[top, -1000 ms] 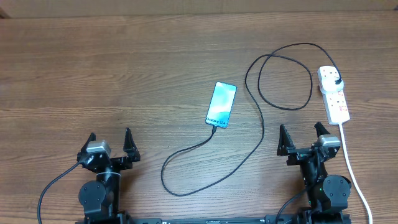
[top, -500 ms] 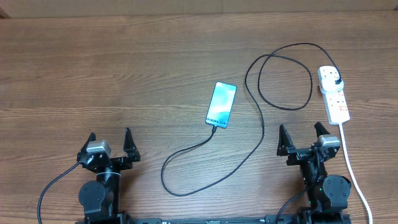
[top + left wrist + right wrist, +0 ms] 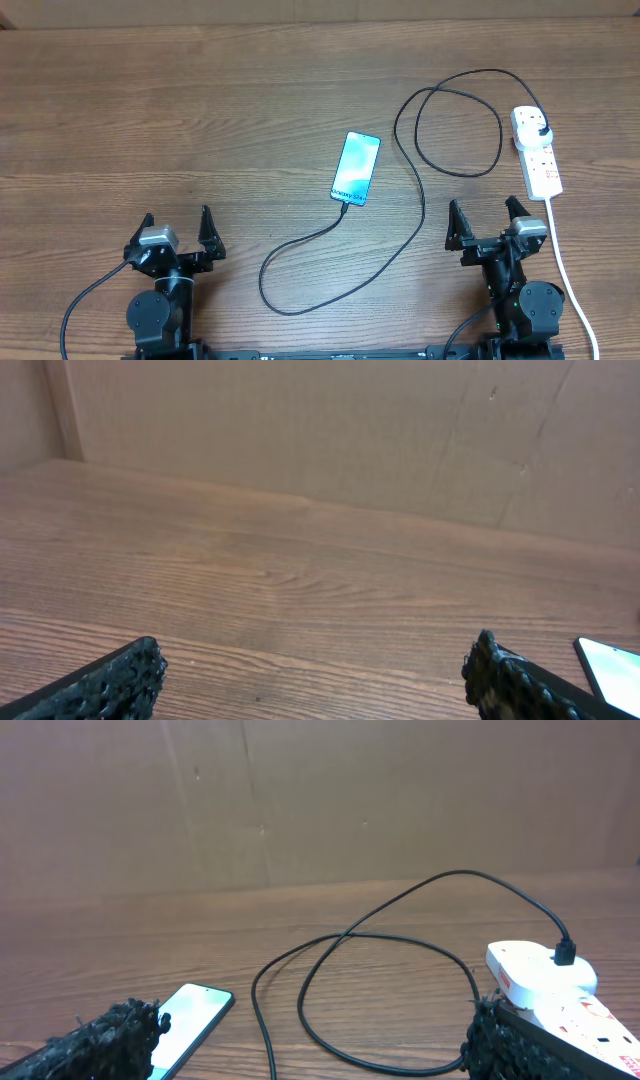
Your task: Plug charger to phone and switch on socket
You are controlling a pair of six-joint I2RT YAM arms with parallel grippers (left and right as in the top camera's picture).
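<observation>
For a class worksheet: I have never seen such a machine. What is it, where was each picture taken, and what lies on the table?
It is a robot: a left arm and a right arm at the table's near edge. One picture looks down from above; the others come from a camera on each wrist, showing its dark jaws. Both jaws are open and hold nothing. On the table lie a phone and a black charger cable looping from its near end to a plug in a white power strip.
</observation>
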